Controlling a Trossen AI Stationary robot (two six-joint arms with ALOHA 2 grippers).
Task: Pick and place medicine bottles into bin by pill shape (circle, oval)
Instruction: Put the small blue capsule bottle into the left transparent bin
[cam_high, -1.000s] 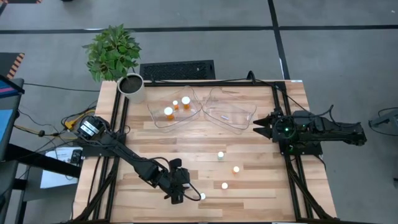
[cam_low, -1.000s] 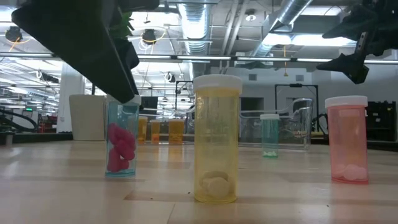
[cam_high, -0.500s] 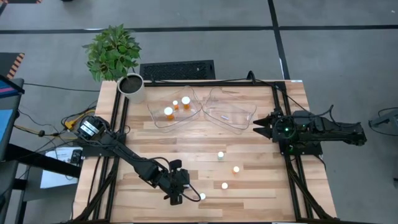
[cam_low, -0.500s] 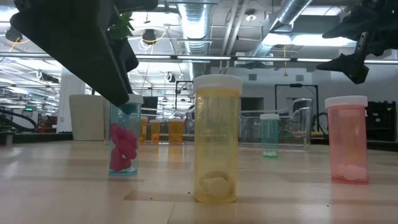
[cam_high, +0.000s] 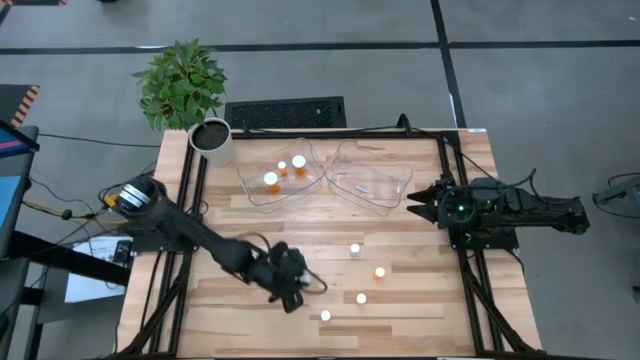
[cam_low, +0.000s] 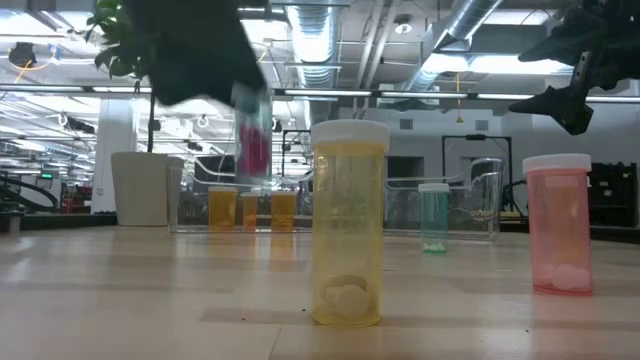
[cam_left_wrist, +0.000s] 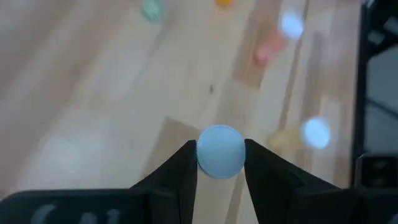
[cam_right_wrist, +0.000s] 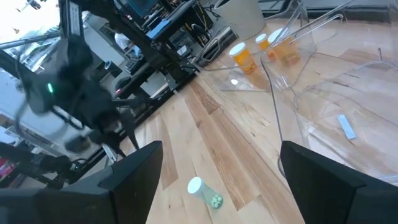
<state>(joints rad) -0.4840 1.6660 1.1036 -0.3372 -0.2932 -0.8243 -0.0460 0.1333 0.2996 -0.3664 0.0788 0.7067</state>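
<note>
My left gripper (cam_high: 290, 287) is shut on a blue-tinted bottle with pink pills (cam_low: 252, 130), held above the table near its front middle. The bottle's pale round cap (cam_left_wrist: 220, 151) shows between the fingers in the left wrist view. Other white-capped bottles stand upright on their bases on the table: a yellow one (cam_low: 347, 225), a pink one (cam_low: 559, 225) and a teal one (cam_low: 434, 217). Their caps show from above (cam_high: 325, 316) (cam_high: 361, 298) (cam_high: 354, 250). My right gripper (cam_high: 418, 203) is open and empty at the table's right side. My left gripper pinches the blue-tinted bottle between its two fingers just below the cap (cam_left_wrist: 220, 151), one finger (cam_left_wrist: 184, 163) on each side. The fingers come from above. The bottle hangs below them, roughly upright and lifted clear of the table (cam_low: 252, 130).
Two clear trays stand at the far middle: the left one (cam_high: 250, 185) holds three orange bottles (cam_high: 271, 180), the right one (cam_high: 395, 190) holds a small white slip. A white pot with a green plant (cam_high: 212, 140) stands at the far left corner.
My left gripper has risen and gone a little toward the table's far edge with the blue-tinted bottle. The bottle stood on the table a second ago and is now lifted clear, above the level of the other bottles' caps.
</note>
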